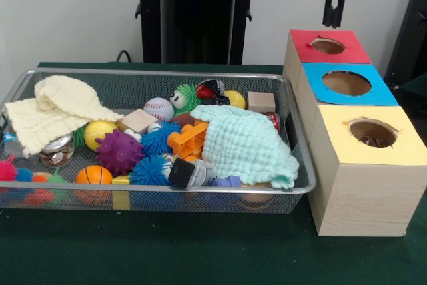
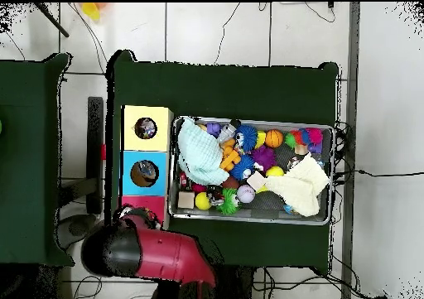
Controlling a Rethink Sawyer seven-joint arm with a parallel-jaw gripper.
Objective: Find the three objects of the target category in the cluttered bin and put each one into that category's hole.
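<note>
Green table cloth [image 1: 200, 251] fronts a wire bin [image 1: 220, 195] packed with toys: an orange ball [image 1: 93, 175], purple spiky ball [image 1: 119, 151], blue spiky balls [image 1: 159, 139], baseball [image 1: 158, 109], orange block [image 1: 188, 140], wood blocks [image 1: 261, 102] and two cloths, cream [image 1: 53, 111] and mint [image 1: 248, 146]. Just beside it stand three boxes, their tops yellow [image 1: 380, 139], blue [image 1: 347, 85] and red [image 1: 327, 47], each with a hole. The gripper [image 1: 333, 17] hangs above the red box, empty; whether its fingers are parted I cannot tell.
</note>
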